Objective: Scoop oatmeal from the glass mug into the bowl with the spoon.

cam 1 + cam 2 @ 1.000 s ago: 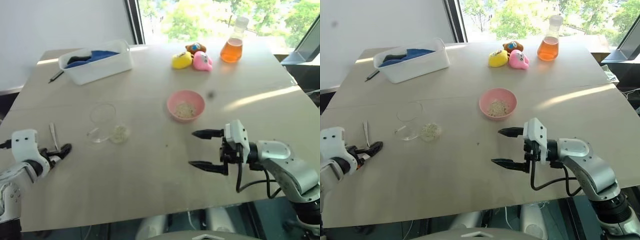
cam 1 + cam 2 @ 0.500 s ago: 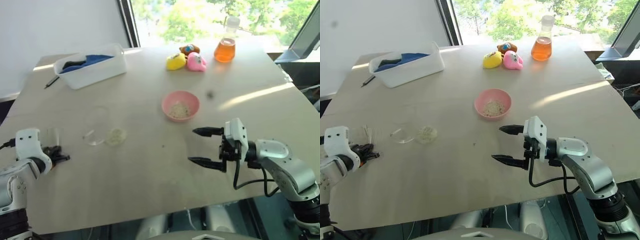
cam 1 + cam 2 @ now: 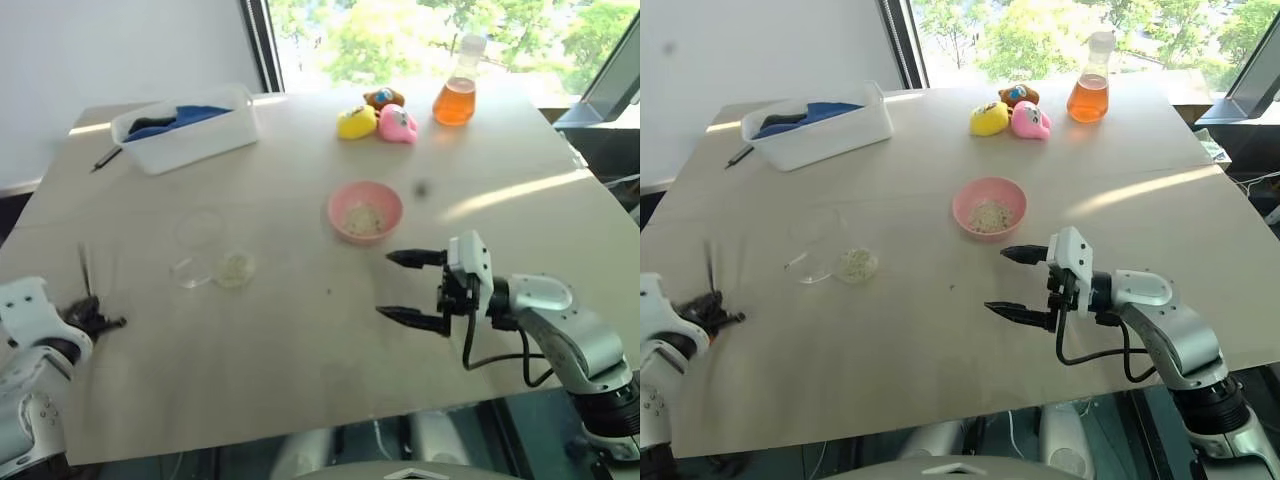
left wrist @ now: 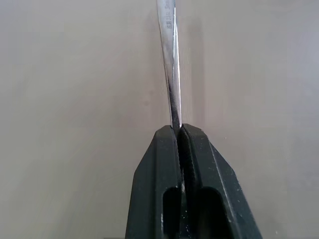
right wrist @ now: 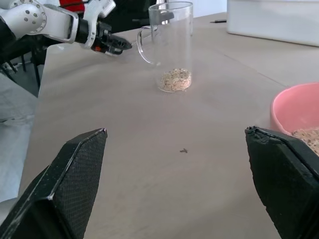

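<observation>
Spoon (image 4: pixel 171 74) now sits pinched in our left gripper (image 4: pixel 179 130), lifted off the tabletop (image 3: pixel 300 330) where it lay. Our right gripper (image 3: pixel 405 287) hangs wide open near the bowl (image 3: pixel 365 211), so scooping from the glass mug (image 5: pixel 171 47) can begin.

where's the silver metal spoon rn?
The slim silver metal spoon is clamped in the shut left gripper over the table's near left edge, left of the clear glass mug.

The spoon (image 4: pixel 170 64) runs off the frame edge, its handle end cut off
</observation>
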Available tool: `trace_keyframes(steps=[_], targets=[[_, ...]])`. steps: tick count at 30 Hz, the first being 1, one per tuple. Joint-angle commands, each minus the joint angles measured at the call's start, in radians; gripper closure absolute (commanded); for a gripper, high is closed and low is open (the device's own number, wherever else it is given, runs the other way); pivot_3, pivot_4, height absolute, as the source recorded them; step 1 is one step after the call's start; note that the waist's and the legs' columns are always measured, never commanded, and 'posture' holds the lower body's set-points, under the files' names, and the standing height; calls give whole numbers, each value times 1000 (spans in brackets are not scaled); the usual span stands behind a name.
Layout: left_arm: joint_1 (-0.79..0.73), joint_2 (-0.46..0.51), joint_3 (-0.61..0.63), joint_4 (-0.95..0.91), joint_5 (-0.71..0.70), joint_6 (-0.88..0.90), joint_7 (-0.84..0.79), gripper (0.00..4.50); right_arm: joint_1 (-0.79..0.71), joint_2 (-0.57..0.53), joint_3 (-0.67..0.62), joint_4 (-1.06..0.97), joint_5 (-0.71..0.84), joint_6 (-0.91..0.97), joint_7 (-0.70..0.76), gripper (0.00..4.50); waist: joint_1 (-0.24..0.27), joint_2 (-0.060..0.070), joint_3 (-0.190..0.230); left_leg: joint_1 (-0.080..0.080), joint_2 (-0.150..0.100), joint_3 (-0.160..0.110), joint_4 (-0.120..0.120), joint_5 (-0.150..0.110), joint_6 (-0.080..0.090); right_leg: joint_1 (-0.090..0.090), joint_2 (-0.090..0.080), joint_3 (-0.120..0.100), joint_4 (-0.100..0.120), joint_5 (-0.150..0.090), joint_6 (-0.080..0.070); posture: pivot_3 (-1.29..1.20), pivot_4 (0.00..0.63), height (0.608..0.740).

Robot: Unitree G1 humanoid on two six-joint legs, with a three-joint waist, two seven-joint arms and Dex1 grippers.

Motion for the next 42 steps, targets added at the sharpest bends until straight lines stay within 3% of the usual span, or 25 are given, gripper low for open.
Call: trace_keyframes(steps=[1,8,14,17,20,22,27,37,40,41,42], targets=[[-81,67,66,-105,-27,-80,-13,4448,-34,12,-9,-7,12,-1,0,0,7,-2,0,0,-1,0,0,0,0,0,0,0,-1,0,0,0,150,740],[-296,167,-21,-277,-103,-116,-85,4448,-135,115,-89,-26,125,142,-171,0,11,-3,1,-2,-2,-2,0,0,0,0,-1,-1,-2,0,0,0,150,740],[-469,228,-302,-450,-110,-29,-99,4448,-282,245,-193,-24,254,308,-433,0,8,-3,1,-3,-2,-1,0,0,0,-2,3,0,0,0,0,0,150,740],[-479,253,-437,-502,-44,-31,-134,4448,-333,270,-229,-41,322,375,-510,0,0,-2,1,-3,-2,0,0,0,0,-2,3,1,0,0,0,0,150,740],[-501,186,-621,-588,-22,-12,-123,4448,-358,263,-238,-56,327,402,-561,0,-7,-2,2,-5,-2,1,-1,1,0,-5,4,2,0,0,0,0,150,740],[-486,154,-680,-618,-21,0,-136,4448,-366,261,-250,-53,330,416,-598,0,-12,-2,2,-6,-2,2,-1,1,0,-6,4,2,0,0,0,0,150,740],[-442,135,-730,-660,-47,23,-198,4448,-382,268,-278,-46,411,491,-664,0,-28,0,2,-8,0,4,-1,1,0,-10,6,5,2,0,0,0,150,740],[-391,127,-751,-653,-8,1,-261,4448,-444,322,-385,33,804,624,-873,0,-32,0,3,-8,-1,4,0,1,0,-10,6,6,2,0,0,0,150,740],[-383,123,-752,-650,5,-5,-271,4448,-446,296,-380,40,850,633,-900,0,-32,0,3,-8,-1,4,0,1,0,-10,6,6,2,0,0,0,150,740],[-381,122,-751,-651,7,-6,-274,4500,-444,282,-374,39,853,637,-898,554,-32,0,3,-8,-1,4,0,1,0,-10,6,6,2,0,0,0,150,740],[-380,121,-751,-651,9,-6,-275,4500,-442,272,-368,38,860,639,-897,814,-32,0,3,-8,-1,4,0,1,0,-10,6,6,2,0,0,0,150,740]])
